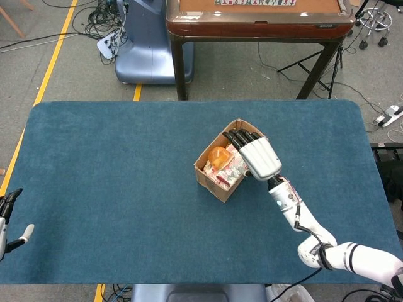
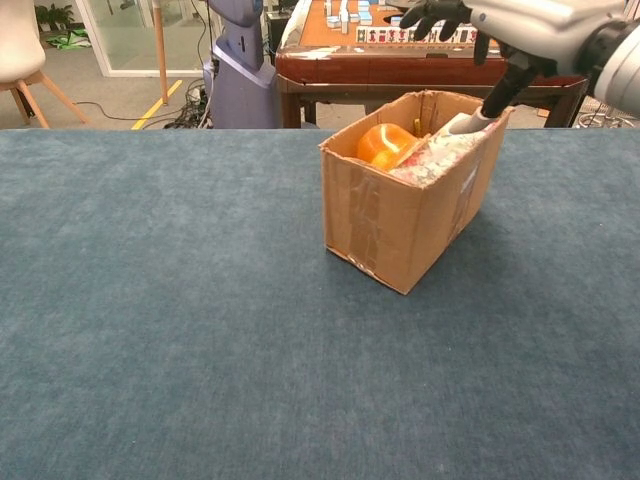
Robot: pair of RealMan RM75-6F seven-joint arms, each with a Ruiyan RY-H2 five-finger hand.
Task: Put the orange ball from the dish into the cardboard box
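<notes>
The cardboard box [image 1: 213,178] [image 2: 400,215] stands near the middle of the blue table. The orange ball [image 1: 219,156] [image 2: 385,142] lies inside it at the left end. A floral dish [image 1: 232,170] [image 2: 438,155] leans tilted in the box, its upper edge on the right wall. My right hand [image 1: 257,154] [image 2: 500,30] hovers over the box's right end, fingers spread above the rim. Its thumb tip touches the dish's upper edge, and I see no finger pinching against it. My left hand [image 1: 9,220] shows at the table's left edge, fingers apart and holding nothing.
The blue felt table [image 1: 126,189] stretches wide around the box. Behind it stand a wooden mahjong table [image 1: 258,19] and a blue-grey robot base [image 1: 148,50]. Cables lie on the floor, and a white chair [image 2: 20,50] stands at the far left.
</notes>
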